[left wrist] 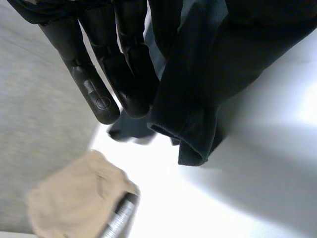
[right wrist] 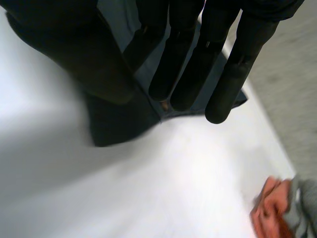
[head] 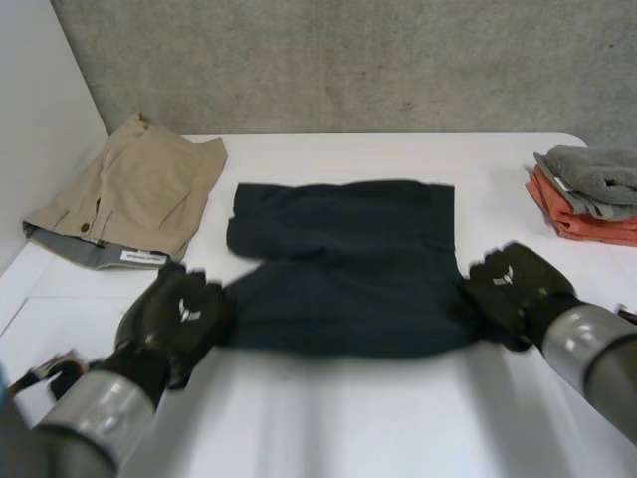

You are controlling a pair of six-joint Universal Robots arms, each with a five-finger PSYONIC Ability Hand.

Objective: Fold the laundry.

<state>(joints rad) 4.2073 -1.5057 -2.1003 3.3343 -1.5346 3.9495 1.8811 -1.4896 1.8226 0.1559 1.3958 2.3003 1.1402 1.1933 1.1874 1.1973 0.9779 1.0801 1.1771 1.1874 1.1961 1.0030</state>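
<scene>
Straight-fingered, left hand (head: 179, 314) and right hand (head: 513, 289) pinch near corners of the dark navy garment (head: 343, 259); white desk (head: 338, 418) beneath; grey concrete wall (head: 348, 60) behind.

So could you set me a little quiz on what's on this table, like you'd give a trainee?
1. Fill in: the beige garment lies at the table's far ____, and the orange and grey stack at its far right.
2. True or false: the left hand and the right hand are at the near corners of the dark garment.
3. Which one does each hand pinch with its fingers? A) beige garment B) dark garment C) stack
Key: 1 left; 2 true; 3 B.
</scene>
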